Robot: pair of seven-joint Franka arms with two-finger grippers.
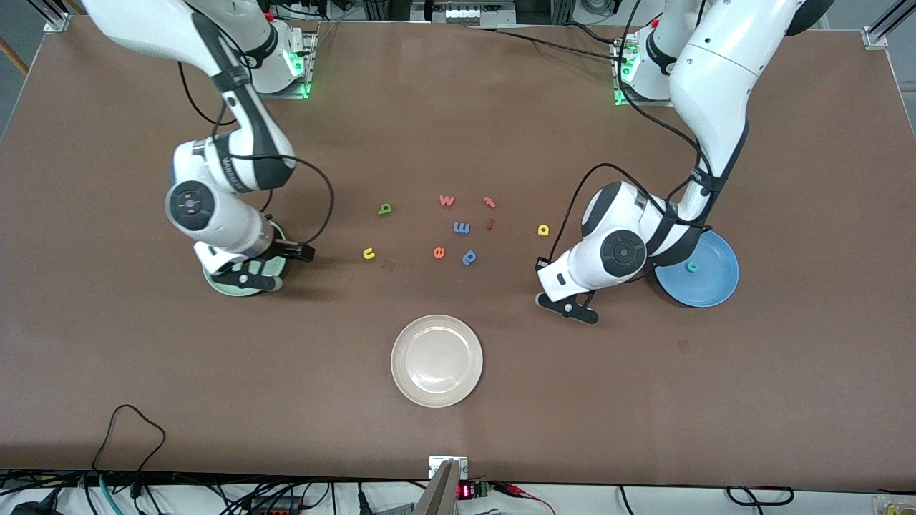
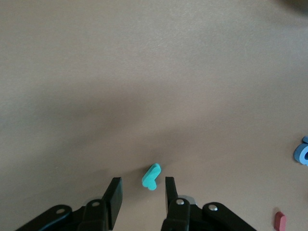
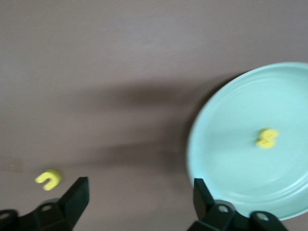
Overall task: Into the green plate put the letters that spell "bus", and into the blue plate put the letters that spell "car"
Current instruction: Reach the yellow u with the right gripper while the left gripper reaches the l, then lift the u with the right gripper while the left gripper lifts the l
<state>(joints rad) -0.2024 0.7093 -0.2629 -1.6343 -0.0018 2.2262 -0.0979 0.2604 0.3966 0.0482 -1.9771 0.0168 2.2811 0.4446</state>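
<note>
At the right arm's end of the table the green plate (image 3: 250, 159) lies mostly hidden under the right gripper (image 3: 139, 202), whose jaws stand released and wide; a yellow s (image 3: 266, 137) rests in the plate. The blue plate (image 1: 719, 286), at the left arm's end, holds a teal c (image 1: 692, 267). Over bare table beside it, the left gripper (image 2: 143, 195) has its fingers partly closed above a teal r (image 2: 151, 176), seemingly not yet touching. The r lies slanted across the gap, long axis oblique to the fingers, so closing may twist it or squeeze it out. The yellow u (image 1: 368, 253) awaits, opening toward the left arm's end.
</note>
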